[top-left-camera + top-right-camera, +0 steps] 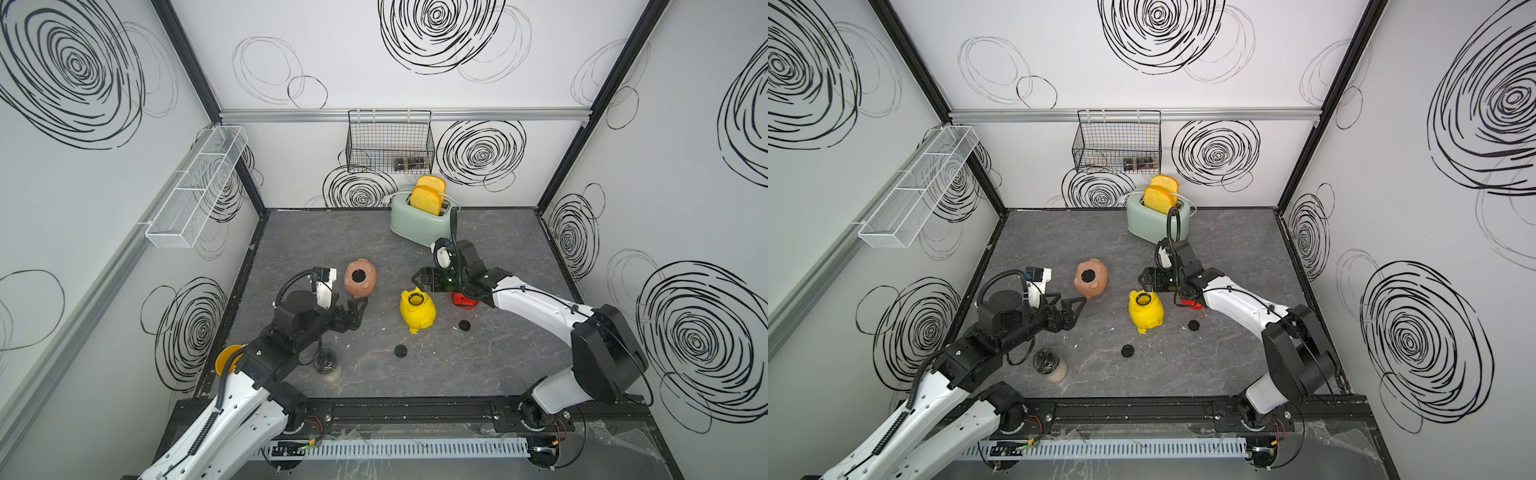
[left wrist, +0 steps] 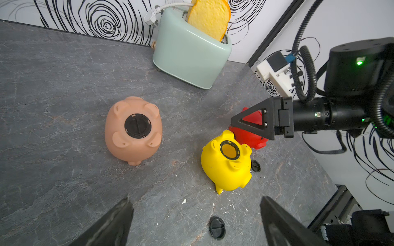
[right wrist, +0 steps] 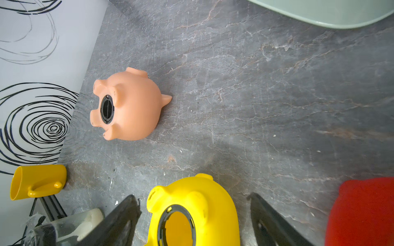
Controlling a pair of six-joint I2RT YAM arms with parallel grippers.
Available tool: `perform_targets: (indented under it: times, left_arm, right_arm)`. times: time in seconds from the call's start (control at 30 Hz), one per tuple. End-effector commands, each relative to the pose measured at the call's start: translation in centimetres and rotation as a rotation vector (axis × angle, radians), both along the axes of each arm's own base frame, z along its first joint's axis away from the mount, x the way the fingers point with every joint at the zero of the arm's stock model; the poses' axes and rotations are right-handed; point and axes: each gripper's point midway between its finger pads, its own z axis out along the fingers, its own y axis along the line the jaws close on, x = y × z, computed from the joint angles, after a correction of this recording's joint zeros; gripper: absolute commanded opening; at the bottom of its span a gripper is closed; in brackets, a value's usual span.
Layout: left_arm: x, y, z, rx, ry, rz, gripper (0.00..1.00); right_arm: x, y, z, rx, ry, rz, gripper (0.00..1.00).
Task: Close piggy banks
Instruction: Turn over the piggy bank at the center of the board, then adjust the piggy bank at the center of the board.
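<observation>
Three piggy banks lie belly-up on the grey table. The pink one (image 1: 360,277) (image 2: 133,130) has a black plug in its belly hole. The belly hole of the yellow one (image 1: 417,311) (image 3: 191,213) stands open. Most of the red one (image 1: 463,300) (image 2: 247,136) is hidden under my right arm. Two loose black plugs (image 1: 400,350) (image 1: 464,325) lie nearer the front. My right gripper (image 1: 415,282) (image 3: 191,196) is open, its fingers above and just behind the yellow pig, apart from it. My left gripper (image 1: 358,313) (image 2: 195,199) is open and empty, just in front of the pink pig.
A mint-green toaster (image 1: 422,220) with toast stands at the back. A yellow mug (image 1: 227,359) and a glass jar (image 1: 328,365) sit at the front left by my left arm. A black wire basket (image 1: 388,143) and a white mesh shelf (image 1: 195,187) hang on the walls.
</observation>
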Motion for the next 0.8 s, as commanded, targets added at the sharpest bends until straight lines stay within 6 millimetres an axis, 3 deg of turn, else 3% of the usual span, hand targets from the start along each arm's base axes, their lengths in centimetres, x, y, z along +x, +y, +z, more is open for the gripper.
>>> perform_targets:
  times: [0.0,0.27,0.53,0.77]
  left_arm:
    - [0.0,0.0,0.1,0.001,-0.013,0.003,0.96]
    - [0.0,0.0,0.1,0.0,-0.011,0.0,0.96]
    - [0.0,-0.4,-0.2,0.005,0.0,-0.012,0.96]
    - [0.0,-0.5,-0.4,0.008,0.006,-0.017,0.96]
  right_arm:
    - [-1.2,-0.8,0.6,-0.083,-0.039,0.042,0.89]
    - [-3.7,-0.7,0.3,-0.18,-0.049,0.13,0.93]
    - [-6.6,-0.6,0.3,-0.195,-0.051,0.193,0.88]
    - [-7.7,-0.9,-0.7,-0.185,-0.038,0.204,0.79]
